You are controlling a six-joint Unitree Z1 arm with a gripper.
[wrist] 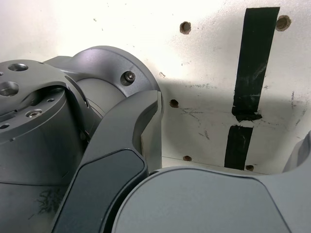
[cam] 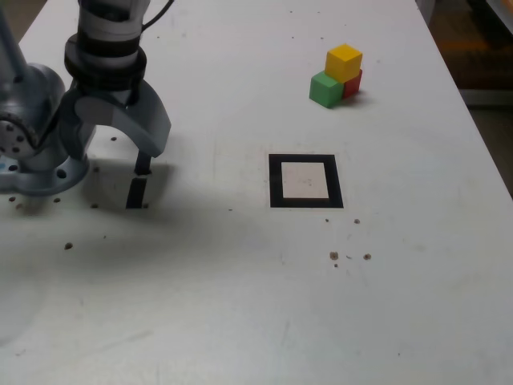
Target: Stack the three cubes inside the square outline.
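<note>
A: where are the blocks?
B: far side of the matte white table (cam: 240, 305). Yellow cube (cam: 344, 62) sits on the red cube (cam: 353, 85), green cube (cam: 325, 89) touching them. Square outline (cam: 305, 180) is bare.
A: tool?
B: smooth grey tool (cam: 120, 148), jaws wide, holding nothing.

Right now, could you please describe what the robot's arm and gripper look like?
The arm is silver-grey metal with rounded joint housings and a round base flange with bolt holes. A black band rings the wrist, and a dark cable runs off at the top. The gripper is matte grey, with two broad curved jaws; the wrist view shows a darker panel inset in one jaw.
</note>
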